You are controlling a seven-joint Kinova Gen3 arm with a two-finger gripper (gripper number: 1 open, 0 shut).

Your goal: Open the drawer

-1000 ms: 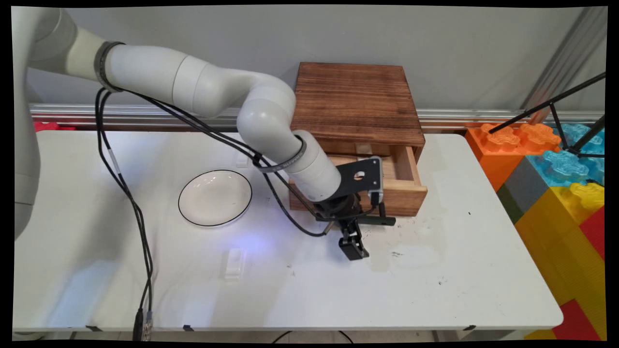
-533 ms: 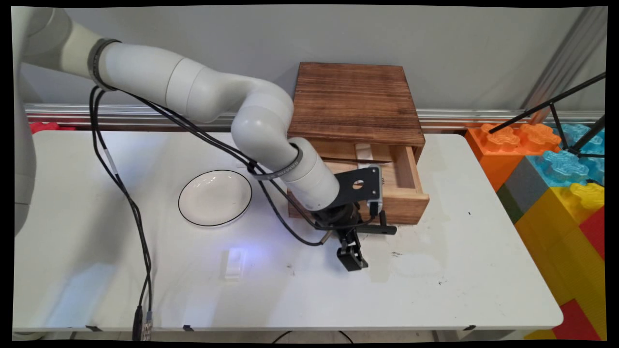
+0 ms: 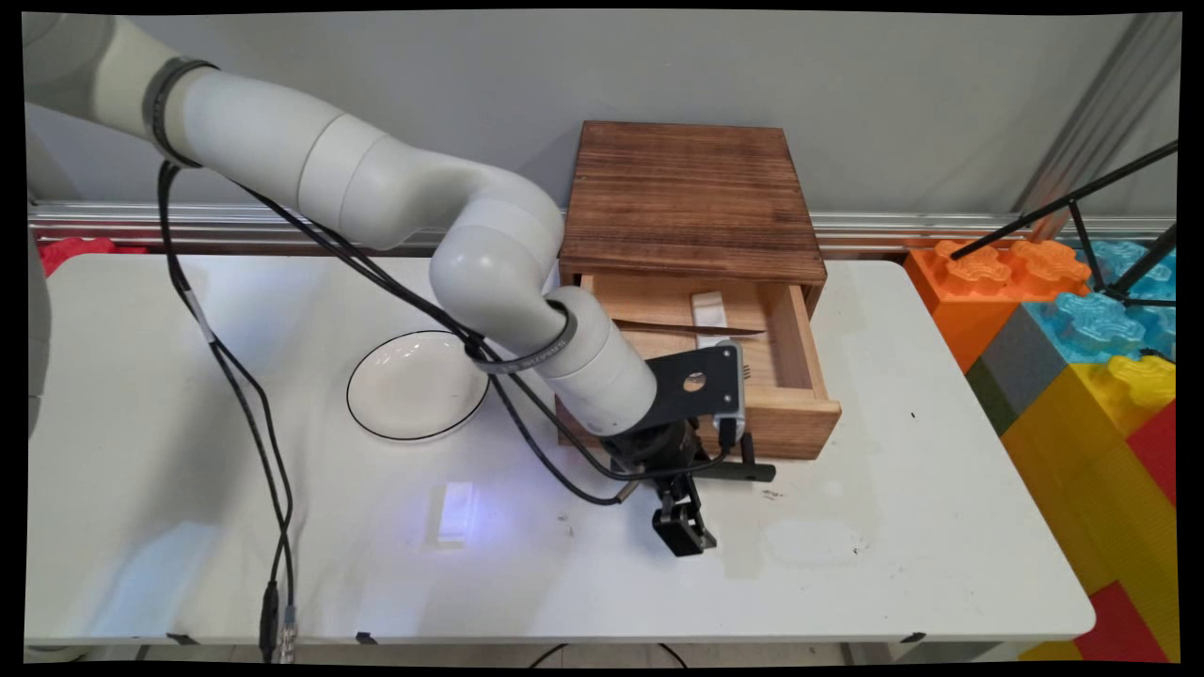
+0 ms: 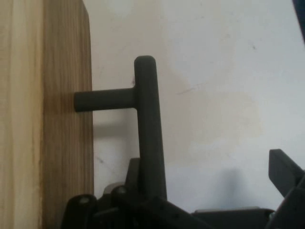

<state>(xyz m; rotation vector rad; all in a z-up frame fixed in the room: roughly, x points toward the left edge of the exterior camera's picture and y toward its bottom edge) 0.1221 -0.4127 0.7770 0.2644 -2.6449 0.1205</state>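
A dark wooden box (image 3: pixel 691 197) stands at the table's back, its pale drawer (image 3: pixel 790 418) pulled partly out. Inside the drawer lie a white-handled utensil (image 3: pixel 708 307) and a thin dark blade (image 3: pixel 691 327). My gripper (image 3: pixel 687 500) is at the drawer's black T-shaped handle (image 3: pixel 748 470) and is open. In the hand view the handle bar (image 4: pixel 147 124) runs up the picture, its stem going into the drawer front (image 4: pixel 57 114). My left finger (image 4: pixel 131 174) sits against the bar, between it and the wood. The right finger (image 4: pixel 285 171) stands far off, over bare table.
A white plate with a dark rim (image 3: pixel 419 384) lies left of the drawer. A small clear block (image 3: pixel 454 512) rests on the table nearer the front. Large coloured toy blocks (image 3: pixel 1082 357) and black tripod legs (image 3: pixel 1072 202) stand past the table's right end.
The drawer has slid further out toward the table's front, uncovering the utensils inside. My gripper has moved the same way along with the handle.
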